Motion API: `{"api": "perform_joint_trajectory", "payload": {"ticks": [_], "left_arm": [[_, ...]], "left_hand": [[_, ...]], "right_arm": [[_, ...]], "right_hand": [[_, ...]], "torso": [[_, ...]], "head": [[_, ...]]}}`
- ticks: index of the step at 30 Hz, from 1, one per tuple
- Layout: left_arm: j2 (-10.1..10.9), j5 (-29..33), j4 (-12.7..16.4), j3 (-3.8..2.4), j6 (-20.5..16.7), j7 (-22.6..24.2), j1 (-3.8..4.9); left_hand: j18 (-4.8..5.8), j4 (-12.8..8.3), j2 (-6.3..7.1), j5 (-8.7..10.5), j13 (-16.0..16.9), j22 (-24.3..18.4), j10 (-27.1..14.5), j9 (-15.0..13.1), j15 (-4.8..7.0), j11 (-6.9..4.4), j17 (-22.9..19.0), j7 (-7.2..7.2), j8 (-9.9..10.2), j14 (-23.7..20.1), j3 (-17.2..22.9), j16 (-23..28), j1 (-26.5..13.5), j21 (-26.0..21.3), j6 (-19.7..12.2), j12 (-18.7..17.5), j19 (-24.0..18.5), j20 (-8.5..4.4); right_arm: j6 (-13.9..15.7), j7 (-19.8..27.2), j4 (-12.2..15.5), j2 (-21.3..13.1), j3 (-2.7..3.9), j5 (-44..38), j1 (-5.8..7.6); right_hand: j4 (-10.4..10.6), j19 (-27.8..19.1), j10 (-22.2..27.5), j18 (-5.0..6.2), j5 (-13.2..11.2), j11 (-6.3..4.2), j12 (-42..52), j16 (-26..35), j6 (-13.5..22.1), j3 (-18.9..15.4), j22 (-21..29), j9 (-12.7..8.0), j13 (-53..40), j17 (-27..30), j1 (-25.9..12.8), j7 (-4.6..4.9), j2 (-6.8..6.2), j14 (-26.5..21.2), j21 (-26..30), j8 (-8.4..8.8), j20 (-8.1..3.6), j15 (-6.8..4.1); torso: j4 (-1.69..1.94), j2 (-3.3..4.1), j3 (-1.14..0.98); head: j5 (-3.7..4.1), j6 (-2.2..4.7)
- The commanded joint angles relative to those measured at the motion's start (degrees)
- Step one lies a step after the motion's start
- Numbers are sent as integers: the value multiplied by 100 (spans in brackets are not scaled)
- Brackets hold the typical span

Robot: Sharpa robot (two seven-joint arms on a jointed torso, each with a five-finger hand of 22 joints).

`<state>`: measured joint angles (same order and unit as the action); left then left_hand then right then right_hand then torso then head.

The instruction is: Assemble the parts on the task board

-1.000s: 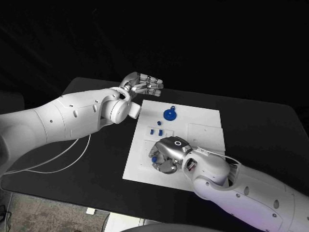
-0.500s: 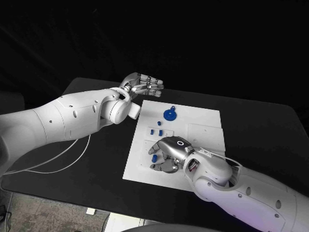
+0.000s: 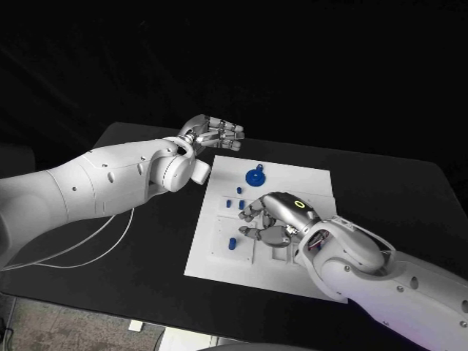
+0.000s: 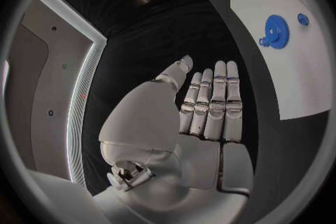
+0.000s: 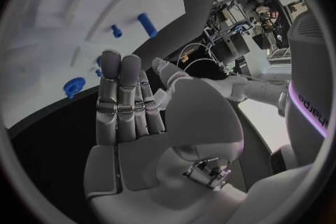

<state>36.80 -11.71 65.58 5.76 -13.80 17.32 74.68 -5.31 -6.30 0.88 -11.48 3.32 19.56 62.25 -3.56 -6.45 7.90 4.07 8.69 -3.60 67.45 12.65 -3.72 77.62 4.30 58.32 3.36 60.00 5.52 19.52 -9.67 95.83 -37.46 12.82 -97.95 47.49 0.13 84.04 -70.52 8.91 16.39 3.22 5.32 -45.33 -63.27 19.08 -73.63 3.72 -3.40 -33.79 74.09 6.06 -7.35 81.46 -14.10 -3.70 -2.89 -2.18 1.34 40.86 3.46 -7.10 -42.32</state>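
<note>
Right hand: your right hand [image 3: 279, 217] hangs over the middle of the task board [image 3: 310, 183], fingers extended and side by side, nothing between them; the right wrist view [image 5: 140, 123] shows the same flat, empty palm.
Left hand: your left hand [image 3: 215, 131] is above the black table [image 3: 403, 190], just off the board's far left corner, fingers straight and together, holding nothing; the left wrist view [image 4: 203, 117] confirms a flat, empty hand.
Gear: a blue toothed disc [image 3: 255, 175] lies on the far part of the board, well apart from both hands; you also see it in the left wrist view [image 4: 276, 31].
Small parts: two little blue pieces [image 3: 236, 192] sit close together just nearer than the disc, beside your right hand's fingers.
Long part: a blue peg [image 3: 233, 244] lies on the board's near left area, left of your right hand and not touched by it.
</note>
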Motion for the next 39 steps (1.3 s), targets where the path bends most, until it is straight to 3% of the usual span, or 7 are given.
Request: {"api": "perform_joint_trajectory", "payload": {"ticks": [1, 3, 11, 13, 16, 22, 39], "left_arm": [[27, 2, 30, -5, 88, 126, -29], [74, -43, 83, -5, 73, 196, -65], [206, -65, 195, -3, 8, 494, -211], [234, -19, 202, -3, 3, 537, -236], [277, 24, 217, -2, -14, 610, -271], [386, 71, 295, 0, -27, 750, -337], [634, 208, 690, 10, -61, 748, -510]], "left_hand": [[57, 8, -31, 22, 0, -87, -28, -3, -14, 10, 2, -6, -9, -39, -55, 23, -20, -23, -28, 7, 33, 2], [57, 8, -31, 22, 0, -87, -28, -3, -14, 10, 2, -6, -9, -39, -55, 23, -20, -23, -28, 7, 33, 2], [64, 25, -30, 37, 0, -168, 18, -3, -8, -3, 5, -19, -10, -19, -86, 22, -44, -20, 18, 7, 57, -1], [79, 92, -9, 432, 1, -198, 23, -1, -17, -4, 6, -11, -3, -12, -173, 21, -134, -27, -36, 9, 66, 17], [94, 249, 29, 783, 5, -339, 19, -10, -39, 7, 20, -4, -27, -9, -705, 21, -212, -46, -120, 15, 97, 49], [101, 247, -175, 762, 6, -810, 128, 4, -32, -25, 40, -146, -23, -8, -1637, 21, 42, -33, -504, 16, 199, 48], [137, 197, -198, 753, 7, -1297, 157, -3, -25, -45, 43, -105, -33, 7, -1790, 20, 42, -26, -271, 16, 261, 43]], "right_arm": [[74, 63, 29, -190, 118, 1005, 8], [-180, 98, -18, -333, 237, 1432, 14], [-1040, -197, -199, -911, 448, 2857, 39], [-1099, -410, -169, -1045, 468, 3025, 58], [-1145, -731, -118, -1204, 484, 3204, 101], [-1542, -1650, 14, -1479, 497, 3457, 163], [-2657, -3006, 2, -1578, 434, 3401, 183]], "right_hand": [[-28, 266, -484, -159, 26, -153, 59, -48, -112, 356, -102, 11, -58, -29, -135, -33, -67, 38, -366, -2, -91, -92], [-156, 296, -1383, -278, 48, -471, 575, -97, -303, 404, -278, 23, -545, -91, -210, -147, -83, 135, -1008, 14, -292, -295], [-197, 295, -1012, -462, 296, -540, 1700, -313, -303, -425, -511, 67, -3204, -596, -571, -212, 163, 120, -1887, -2, -394, -348], [-112, 308, -950, -468, 363, -560, 2127, -409, -280, -617, -563, 80, -3797, -780, -603, -221, 185, 84, -2082, 0, -402, -358], [113, 339, -781, -496, 659, -552, 2572, -610, -243, -1058, -683, 154, -4551, -1131, -760, -224, 239, 49, -2744, 1, -405, -349], [115, 323, -901, -485, 842, -551, 3706, -1048, -230, -1766, -718, 349, -5951, -1990, -703, -251, 554, 84, -3140, 7, -392, -351], [410, 291, -1073, -509, 627, -526, 3534, -1074, -117, -3080, -731, 506, -6405, -2623, -930, -235, 1004, 173, -3322, 6, -379, -334]], "torso": [[-30, -46, -7], [-60, -69, -16], [-131, -196, -57], [-157, -238, -68], [-192, -290, -80], [-225, -348, -80], [-212, -411, -48]], "head": [[41, 61], [12, 137], [133, 174], [207, 155], [271, 134], [392, 96], [430, -64]]}}
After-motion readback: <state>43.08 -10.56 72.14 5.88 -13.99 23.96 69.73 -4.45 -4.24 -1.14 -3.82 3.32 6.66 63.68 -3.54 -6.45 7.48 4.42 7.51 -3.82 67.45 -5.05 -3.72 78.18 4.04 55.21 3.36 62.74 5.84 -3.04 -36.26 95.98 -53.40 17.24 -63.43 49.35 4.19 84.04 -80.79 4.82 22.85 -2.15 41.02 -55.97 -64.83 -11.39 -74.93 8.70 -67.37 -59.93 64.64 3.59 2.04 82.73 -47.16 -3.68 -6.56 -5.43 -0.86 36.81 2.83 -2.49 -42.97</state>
